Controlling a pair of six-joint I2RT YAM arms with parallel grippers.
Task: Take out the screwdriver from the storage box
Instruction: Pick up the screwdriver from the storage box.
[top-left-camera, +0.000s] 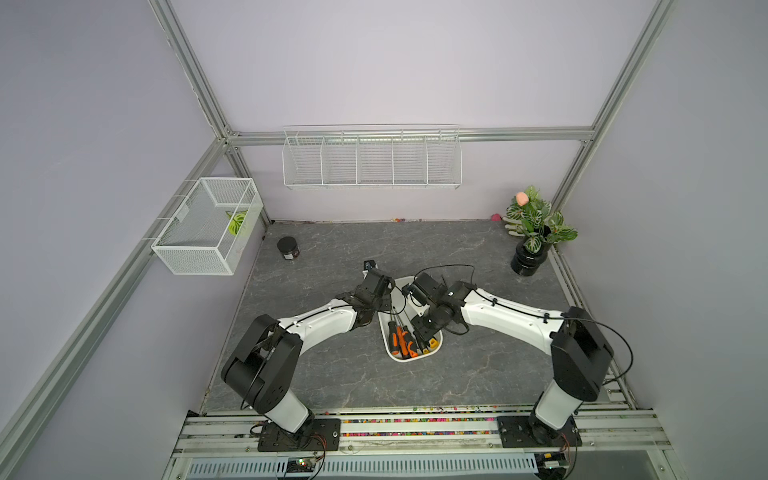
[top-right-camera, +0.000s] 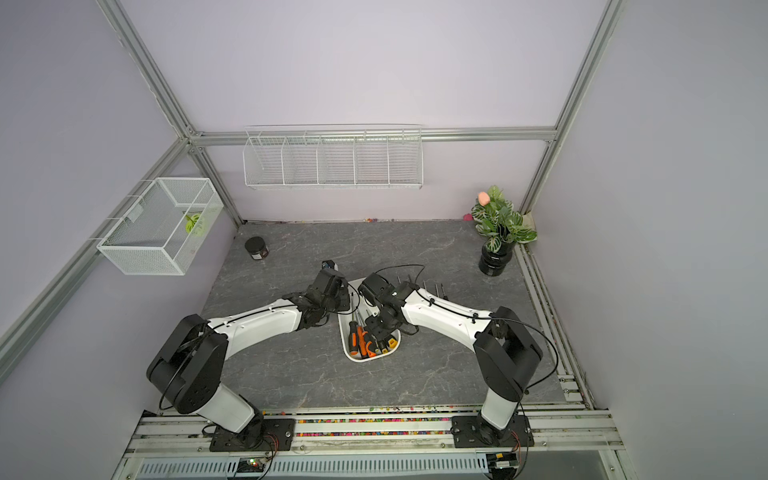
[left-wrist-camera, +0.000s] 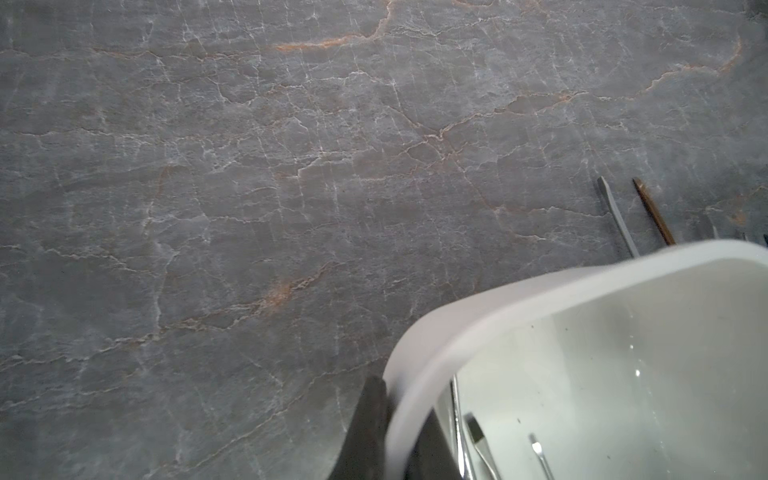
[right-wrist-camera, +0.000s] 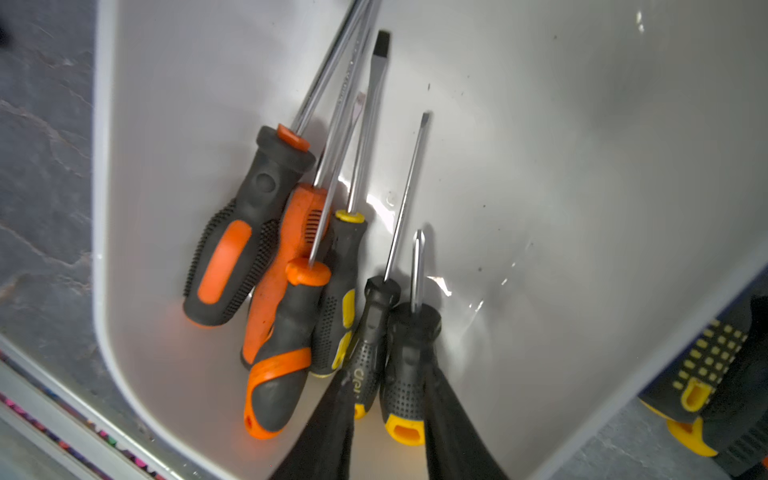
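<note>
The white storage box sits mid-table between both arms. Several screwdrivers lie in its near end: orange-and-black handles and black-and-yellow ones. My right gripper reaches down into the box. Its jaws are closed around a short black-and-yellow screwdriver and a slimmer handle beside it. My left gripper is shut on the box's rim, one finger outside the wall and one inside.
More screwdrivers lie on the table just right of the box, some handles showing past its wall. A black jar stands far left, a potted plant far right. A wire-mesh basket and a wire rack hang on the walls.
</note>
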